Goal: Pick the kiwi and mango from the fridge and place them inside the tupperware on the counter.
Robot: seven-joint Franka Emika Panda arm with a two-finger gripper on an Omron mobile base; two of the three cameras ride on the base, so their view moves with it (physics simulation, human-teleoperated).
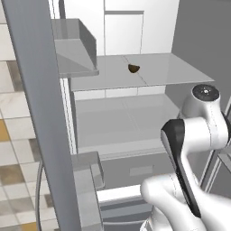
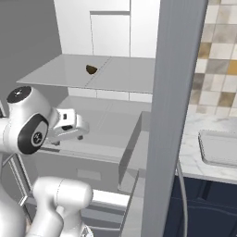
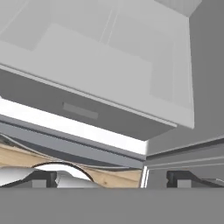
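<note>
The kiwi (image 1: pixel 133 68) on the upper fridge shelf (image 1: pixel 158 72) is too small for its surface to be made out. The open fridge door (image 2: pixel 173 115) hides the left end of the tabletop (image 2: pixel 194 152), and the tupperware (image 2: pixel 220 148) is cut off by the right edge of the right base view. In the left base view the arm (image 1: pixel 189 149) covers the shelves' right front corner. In the hand view the finger tips (image 3: pixel 181 178) barely clear the bottom, but they stand far apart: the jaws are open.

One kiwi (image 1: pixel 133 68), apparently; one tupperware (image 2: pixel 221 148).
</note>
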